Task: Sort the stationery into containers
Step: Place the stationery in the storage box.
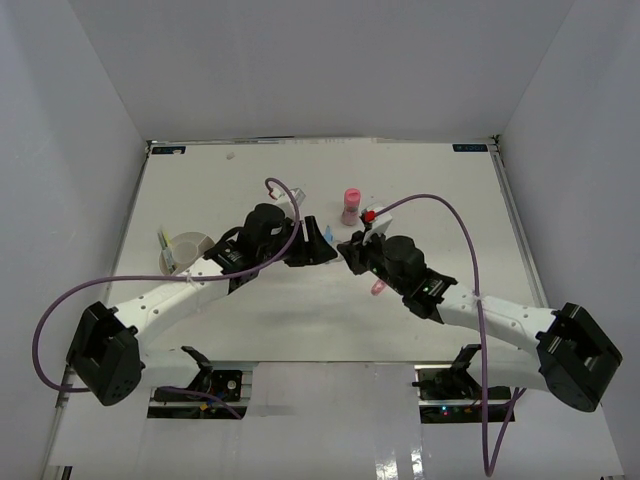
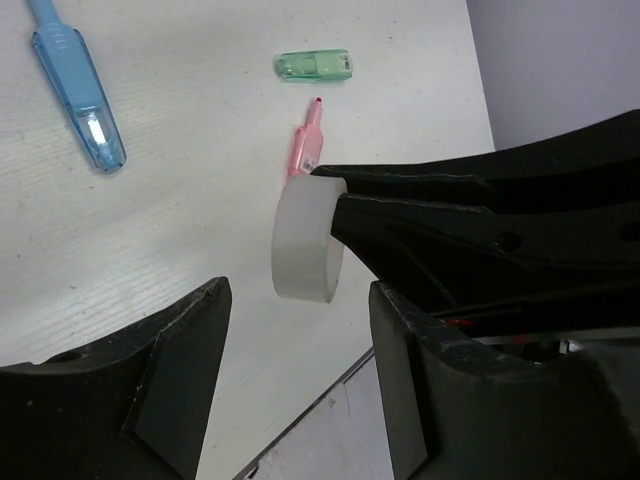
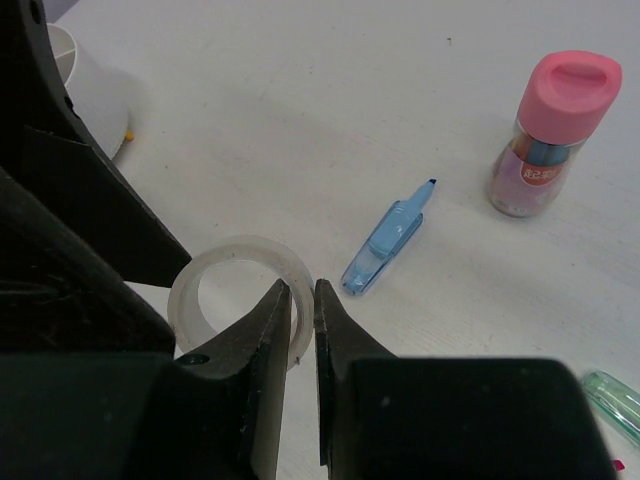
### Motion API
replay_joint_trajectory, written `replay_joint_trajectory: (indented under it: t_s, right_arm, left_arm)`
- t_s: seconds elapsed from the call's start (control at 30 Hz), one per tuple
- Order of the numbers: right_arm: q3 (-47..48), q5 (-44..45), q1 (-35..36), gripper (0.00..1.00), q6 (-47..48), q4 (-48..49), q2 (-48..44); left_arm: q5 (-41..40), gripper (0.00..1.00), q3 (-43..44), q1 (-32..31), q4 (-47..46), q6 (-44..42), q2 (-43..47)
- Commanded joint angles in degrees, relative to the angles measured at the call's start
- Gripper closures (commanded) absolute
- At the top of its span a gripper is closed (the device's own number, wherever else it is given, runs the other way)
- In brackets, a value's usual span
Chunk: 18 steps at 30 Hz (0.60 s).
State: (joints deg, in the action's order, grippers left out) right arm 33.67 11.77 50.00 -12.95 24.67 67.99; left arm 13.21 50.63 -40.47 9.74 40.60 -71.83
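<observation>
The right gripper (image 3: pixel 300 296) is pinching the wall of the tape roll (image 3: pixel 240 249), one finger sitting inside the ring and the other outside, the jaws drawn almost together on it. The tape roll is showing as a cloudy, translucent white ring with a broad flat band and an open middle. In the left wrist view it is held on edge in the right gripper's jaws, well clear of the table.

The left gripper (image 2: pixel 297 310) is facing it with its jaws standing wide, one finger on each side of the roll and neither touching it.

Beyond the roll, a blue pen (image 3: pixel 388 240) is lying flat on the table, and a pink-capped cylinder (image 3: pixel 555 130) is standing upright farther off. A green highlighter (image 2: pixel 315 66) and a pink highlighter (image 2: pixel 303 145) are lying apart from each other. The white cup (image 3: pixel 95 95) is sitting well to the left.
</observation>
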Motion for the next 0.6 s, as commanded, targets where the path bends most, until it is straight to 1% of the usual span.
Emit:
replay_joint_trajectory:
  t_s: [0.0, 0.2, 0.37, 0.57]
  right_arm:
    - [-1.1, -0.7, 0.4, 0.82, -0.8, 5.0, -1.8]
    - [-2.2, -1.3, 0.4, 0.82, -1.7, 6.3, -2.1]
    - [-2.4, -1.3, 0.4, 0.82, -2.0, 6.4, -1.9]
    - [-2.7, -1.3, 0.3, 0.82, -2.3, 7.2, -2.1]
  left_arm:
    - [-2.4, 0.33, 2.2, -0.3, -1.7, -0.2, -0.4]
    - [-2.5, 0.4, 2.0, -0.3, -2.2, -0.1, -1.2]
    - [-1.9, 0.48, 1.9, -0.3, -3.1, 0.3, -1.5]
    - [-0.6, 0.5, 1.7, -0.3, -3.9, 0.9, -1.8]
